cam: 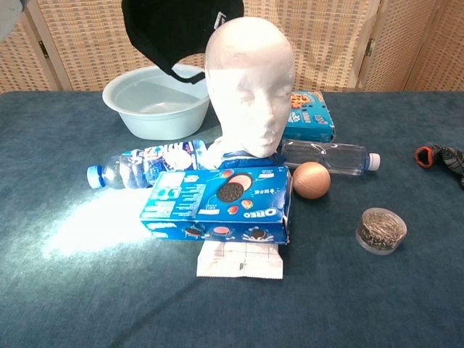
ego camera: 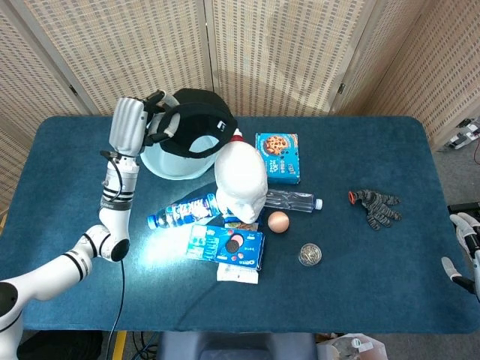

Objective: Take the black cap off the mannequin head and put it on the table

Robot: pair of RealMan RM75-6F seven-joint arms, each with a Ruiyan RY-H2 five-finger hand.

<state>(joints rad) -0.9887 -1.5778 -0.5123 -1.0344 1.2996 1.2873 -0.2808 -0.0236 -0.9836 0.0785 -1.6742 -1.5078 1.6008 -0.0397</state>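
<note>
The black cap (ego camera: 196,124) hangs in the air above the light blue basin (ego camera: 166,162), clear of the white mannequin head (ego camera: 240,182). My left hand (ego camera: 133,124) grips the cap by its left edge, fingers curled around the rim. In the chest view the cap (cam: 177,32) shows at the top, left of the bare mannequin head (cam: 250,80); the left hand is out of that frame. My right hand (ego camera: 466,251) sits at the far right edge of the head view, off the table, holding nothing that I can see.
In front of the mannequin lie an Oreo box (ego camera: 226,246), a water bottle with a blue label (ego camera: 182,211), a clear bottle (ego camera: 292,200), an egg-like ball (ego camera: 278,221) and a small tin (ego camera: 310,254). A cookie box (ego camera: 277,157) is behind, and a glove lies right.
</note>
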